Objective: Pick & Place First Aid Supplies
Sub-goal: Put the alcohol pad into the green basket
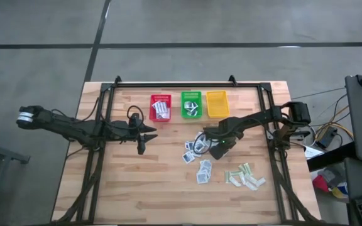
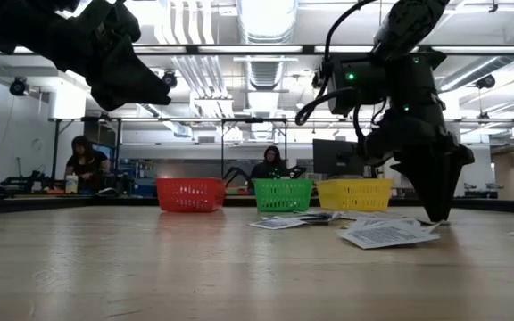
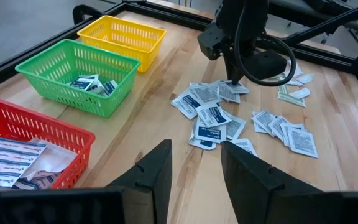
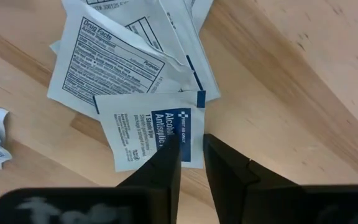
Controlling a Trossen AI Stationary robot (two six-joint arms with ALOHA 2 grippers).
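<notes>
First aid packets lie flat on the wooden table: white-blue ones (image 1: 197, 149) (image 3: 213, 115) in a loose heap, more (image 1: 203, 171) nearer the front, pale green strips (image 1: 247, 177) to the right. My right gripper (image 4: 191, 146) (image 1: 216, 149) points down at the heap's right end, its fingers a narrow gap apart over a square "Alcohol Antiseptic" packet (image 4: 148, 134). My left gripper (image 3: 194, 165) (image 1: 141, 145) hangs open above the table's left half, holding nothing. My right gripper comes from above, pointing down, at the square packet's blue-striped edge (image 4: 188, 124). One fingertip (image 4: 166, 155) stands over the packet, the other (image 4: 219, 155) past its edge over bare wood. The packet lies flat on the table, partly over a bigger packet. Whether the tips touch it, I cannot tell.
Three baskets stand in a row at the far side: red (image 1: 161, 107) with oblong packets, green (image 1: 191, 103) with small packets, yellow (image 1: 217, 103). A black frame (image 1: 187, 84) runs round the table's far and side edges. People sit in the room beyond.
</notes>
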